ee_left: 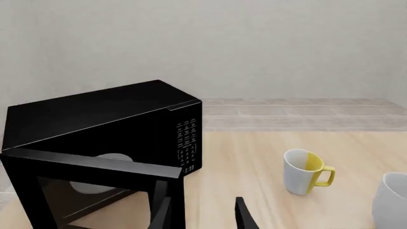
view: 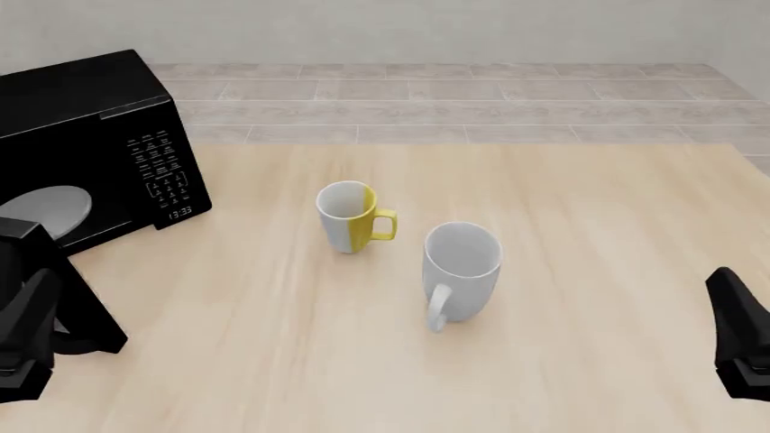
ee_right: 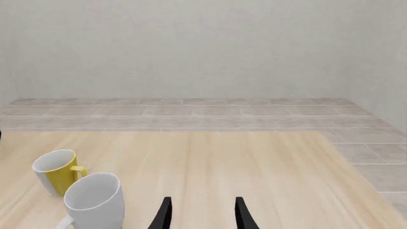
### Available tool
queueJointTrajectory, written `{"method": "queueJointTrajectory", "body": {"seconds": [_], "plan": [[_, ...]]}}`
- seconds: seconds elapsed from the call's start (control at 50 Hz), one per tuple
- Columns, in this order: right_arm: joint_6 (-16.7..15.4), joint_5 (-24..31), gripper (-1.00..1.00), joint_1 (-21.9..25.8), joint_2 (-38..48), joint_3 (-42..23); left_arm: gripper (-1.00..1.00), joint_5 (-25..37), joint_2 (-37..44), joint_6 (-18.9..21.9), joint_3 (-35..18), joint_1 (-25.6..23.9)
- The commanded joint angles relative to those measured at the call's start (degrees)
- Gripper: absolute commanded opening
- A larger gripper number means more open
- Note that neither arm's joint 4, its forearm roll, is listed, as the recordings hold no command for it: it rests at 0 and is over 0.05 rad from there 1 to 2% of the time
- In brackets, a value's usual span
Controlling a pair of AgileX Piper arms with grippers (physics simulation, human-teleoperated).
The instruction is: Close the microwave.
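Closing the microwave means pushing its door, which stands open just ahead of the left gripper. That gripper is released, so a flat push on the door's free edge should do; the right gripper, also released, is well apart.

Both pincers, left and right, hang open and empty.

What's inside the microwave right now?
Through the open door, the microwave shows a pale round turntable plate on its floor, with nothing visibly on it. The cavity's back and far side are hidden by the door and dark walls.
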Motion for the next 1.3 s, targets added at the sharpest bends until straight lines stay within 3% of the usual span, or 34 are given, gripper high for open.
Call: {"method": "queueJointTrajectory", "body": {"seconds": [0.02,0.12,0.18,0.34,0.8,1.14,1.22,1.3], "plan": [[-0.52,1.28,1.00,-0.14,-0.61,-0.03,1.00,1.86,-0.02,1.24,-1.86,-0.78],[-0.31,1.28,1.00,-0.67,-0.66,0.01,1.00,3.46,-0.04,0.83,-4.01,-1.30],[-0.18,1.36,1.00,-0.80,-0.66,0.08,1.00,-0.96,-0.04,1.25,-0.32,-1.82],[-0.07,1.14,1.00,-0.67,-0.11,0.10,1.00,0.47,-0.04,1.10,-2.32,-1.92],[-0.31,-2.52,1.00,-0.61,4.36,0.09,1.00,2.32,-0.04,-1.91,-0.40,6.15],[-0.08,-3.27,1.00,-0.62,5.50,0.10,1.00,2.91,0.11,-0.45,0.19,10.25],[0.13,-2.36,1.00,-0.56,4.78,0.10,1.00,-1.06,4.61,-0.30,0.35,10.52],[0.20,-2.00,1.00,-0.62,4.69,0.11,1.00,-10.86,15.45,0.97,0.35,10.85]]}}
